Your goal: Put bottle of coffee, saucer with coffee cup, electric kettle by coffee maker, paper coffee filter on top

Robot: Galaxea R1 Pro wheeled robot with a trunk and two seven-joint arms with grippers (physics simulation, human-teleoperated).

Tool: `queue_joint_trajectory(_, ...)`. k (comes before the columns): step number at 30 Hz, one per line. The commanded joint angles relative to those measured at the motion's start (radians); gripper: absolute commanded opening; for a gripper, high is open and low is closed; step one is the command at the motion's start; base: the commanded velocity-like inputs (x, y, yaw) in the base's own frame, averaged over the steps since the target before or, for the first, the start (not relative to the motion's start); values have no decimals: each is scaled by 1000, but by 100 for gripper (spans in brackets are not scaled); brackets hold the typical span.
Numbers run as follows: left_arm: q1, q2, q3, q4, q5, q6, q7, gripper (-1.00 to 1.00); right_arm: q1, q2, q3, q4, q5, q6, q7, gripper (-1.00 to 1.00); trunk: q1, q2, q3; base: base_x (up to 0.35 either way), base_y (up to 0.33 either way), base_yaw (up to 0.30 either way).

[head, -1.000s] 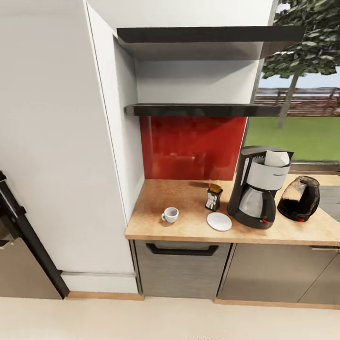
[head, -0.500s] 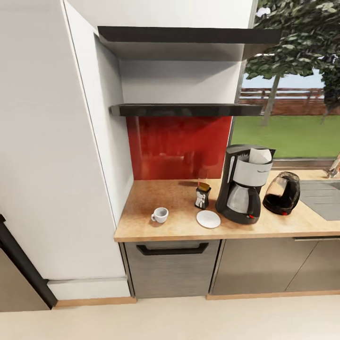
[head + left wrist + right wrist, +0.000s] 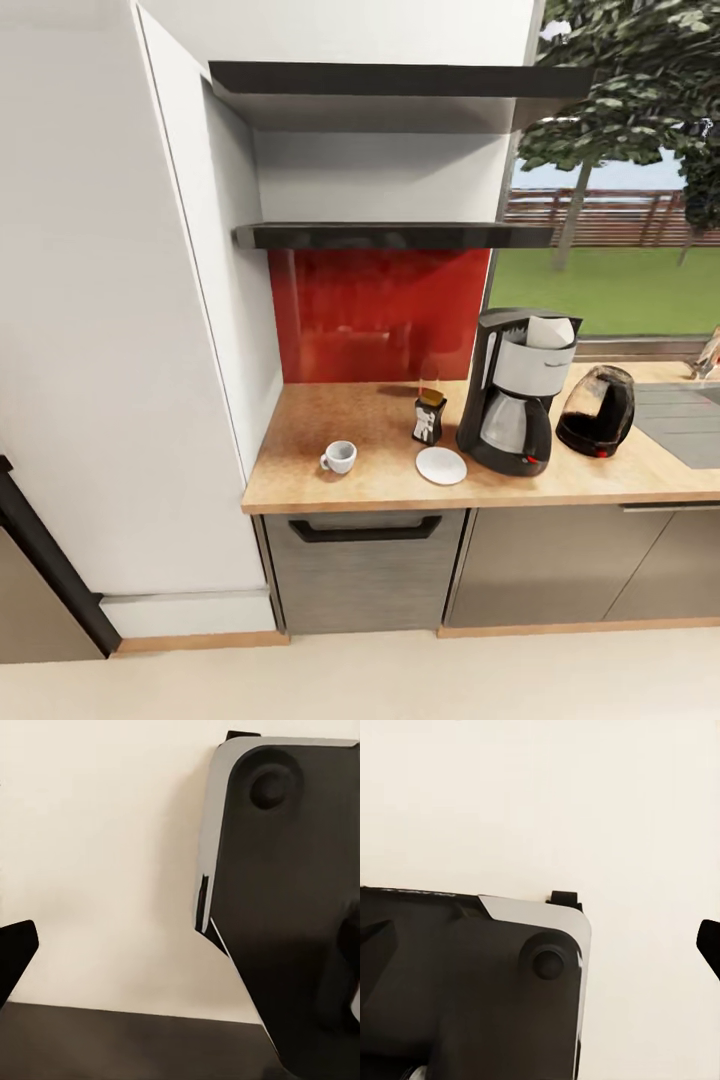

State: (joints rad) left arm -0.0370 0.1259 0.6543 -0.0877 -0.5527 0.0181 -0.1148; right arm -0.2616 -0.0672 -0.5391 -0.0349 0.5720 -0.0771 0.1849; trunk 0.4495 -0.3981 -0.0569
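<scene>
While dark fingertips (image 3: 15,949) flank floor, jaws seem open.

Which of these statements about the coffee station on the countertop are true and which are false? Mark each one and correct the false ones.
1. The coffee cup sits on the saucer. False: the cup stands on the bare countertop, apart from the saucer.
2. The bottle of coffee stands on the countertop beside the coffee maker. True.
3. The electric kettle is on the lower kitchen shelf. False: it stands on the countertop, on the coffee maker's window side.
4. A white paper filter rests in the top of the coffee maker. True.
5. The saucer lies between the cup and the coffee maker. True.
</scene>
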Motion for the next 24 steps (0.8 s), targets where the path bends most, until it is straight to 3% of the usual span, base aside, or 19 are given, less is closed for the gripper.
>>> queue_joint_trajectory(1, 0, 0, 8, -1, -10, 2, -4, 100, -1, 0, -8, -1, 8, -3, 3, 100, 1, -2, -2, 0, 0, 0)
queue_joint_trajectory(7, 0, 0, 7, 0, -15, 3, -3, 100, -1, 0, -11, -12, 8, -5, 1, 100, 1, -2, -1, 0, 0, 0)
queue_joint_trajectory(10, 1, 0, 7, 1, -16, 4, -3, 100, -1, 4, -11, -65, 7, -8, 1, 100, 1, -2, -1, 0, 0, 0)
queue_joint_trajectory(16, 2, 0, 7, 2, -16, 7, -3, 100, -1, 91, -12, -244, 7, -47, 1, 100, 1, -2, -1, 0, 0, 0)
queue_joint_trajectory(24, 1, 2, 8, 1, -16, 5, 24, 100, -2, 213, -12, -403, 5, -248, 0, 100, 1, -2, -1, 0, 0, 0)
